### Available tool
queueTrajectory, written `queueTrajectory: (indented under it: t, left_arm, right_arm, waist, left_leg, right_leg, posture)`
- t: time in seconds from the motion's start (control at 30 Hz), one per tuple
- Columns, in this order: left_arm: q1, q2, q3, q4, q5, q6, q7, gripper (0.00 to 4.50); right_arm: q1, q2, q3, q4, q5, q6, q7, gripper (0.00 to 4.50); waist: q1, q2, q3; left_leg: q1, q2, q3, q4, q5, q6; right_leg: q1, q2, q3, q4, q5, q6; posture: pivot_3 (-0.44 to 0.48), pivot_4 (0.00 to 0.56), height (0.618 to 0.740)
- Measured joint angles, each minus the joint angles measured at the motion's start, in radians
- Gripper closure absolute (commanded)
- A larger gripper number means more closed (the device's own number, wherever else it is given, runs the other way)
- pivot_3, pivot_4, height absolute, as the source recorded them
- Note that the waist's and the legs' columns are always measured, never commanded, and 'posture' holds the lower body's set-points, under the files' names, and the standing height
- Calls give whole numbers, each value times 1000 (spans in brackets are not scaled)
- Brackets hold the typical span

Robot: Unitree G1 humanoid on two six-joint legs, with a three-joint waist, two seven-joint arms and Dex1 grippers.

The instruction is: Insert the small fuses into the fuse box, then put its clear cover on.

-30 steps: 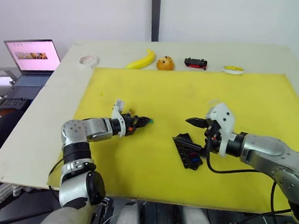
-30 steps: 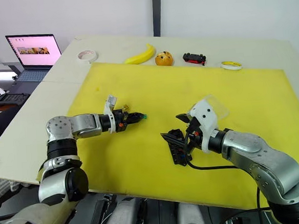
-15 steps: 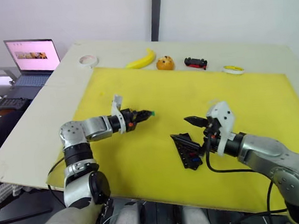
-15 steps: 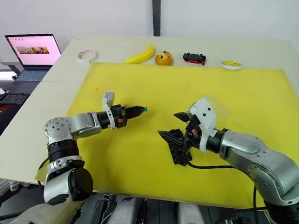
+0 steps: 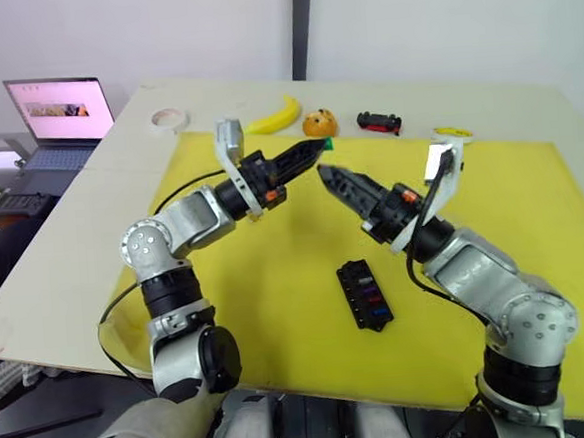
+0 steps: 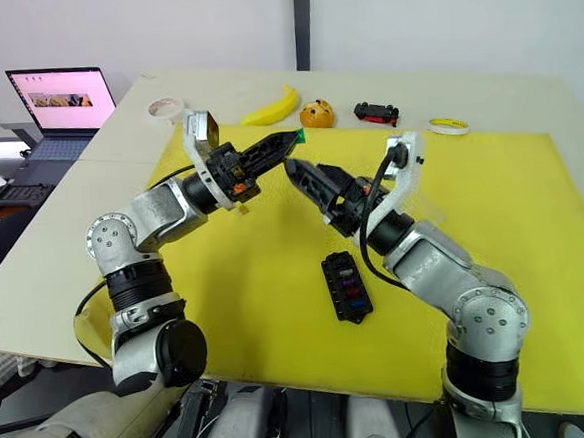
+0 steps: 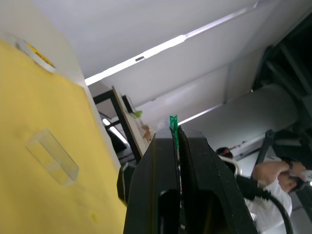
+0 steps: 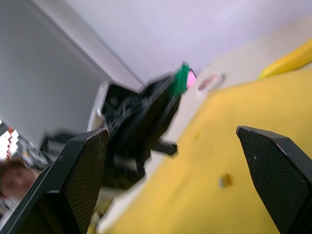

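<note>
Head views: raised above the yellow mat (image 5: 278, 310), the left gripper (image 5: 315, 149) pinches a green fuse (image 6: 300, 134) facing the right gripper (image 6: 294, 169); the fuse box (image 5: 366, 295) lies on the mat. Left wrist view: fingers clamp the fuse; the clear cover (image 7: 52, 156) rests on the mat. Right wrist view: fingers (image 8: 275, 170) spread wide

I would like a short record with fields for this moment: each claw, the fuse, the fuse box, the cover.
left claw: raised above the yellow mat, shut on the tiny green plastic fuse
right claw: raised, open, tips near the left claw
small black rectangular fuse box: flat on the mat, some coloured fuses already in its slots
small transparent rectangular cover: lying on the mat, not on the box
</note>
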Motion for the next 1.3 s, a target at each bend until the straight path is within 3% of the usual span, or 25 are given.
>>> queueTrajectory:
  t: [0.27, 0.4, 0.9, 1.0, 1.3]
  left_arm:
    - [23, 39, -72, 1, -100, -55, 52, 4438]
    - [29, 60, -118, 1, -144, -82, 65, 4500]
    - [69, 134, -224, 1, -273, -185, 100, 4500]
    - [78, 145, -247, -1, -293, -201, 101, 4500]
    - [85, 169, -297, -2, -319, -239, 102, 4500]
  right_arm:
    - [-42, 17, 31, 19, 71, -120, -102, 0]
    - [-47, -6, 52, 41, 74, -137, -108, 1329]
    - [12, -44, 85, 23, 77, -187, -107, 1329]
    - [12, -59, 86, 19, 82, -194, -109, 2153]
    - [3, -64, 103, 28, 81, -197, -103, 2153]
  waist:
    - [-22, 0, 0]
    - [-24, 0, 0]
    - [-21, 0, 0]
    - [-21, 0, 0]
    - [-21, 0, 0]
  left_leg:
    - [0, 0, 0, 0, 0, 1]
    - [0, 0, 1, 0, 0, 1]
    - [0, 0, 1, 0, 0, 2]
    - [0, 0, 1, 0, 0, 2]
    - [0, 0, 1, 0, 0, 3]
  right_leg:
    - [-1, 2, 0, 2, 0, 0]
    - [-1, 2, 1, 2, 0, 0]
    - [-1, 2, 1, 2, 0, 0]
    - [-1, 2, 1, 2, 0, 0]
    - [-1, 2, 1, 2, 0, 0]
  posture:
    - [0, 150, 740]
    - [0, 150, 740]
    - [0, 150, 740]
    - [0, 150, 740]
    - [0, 150, 740]
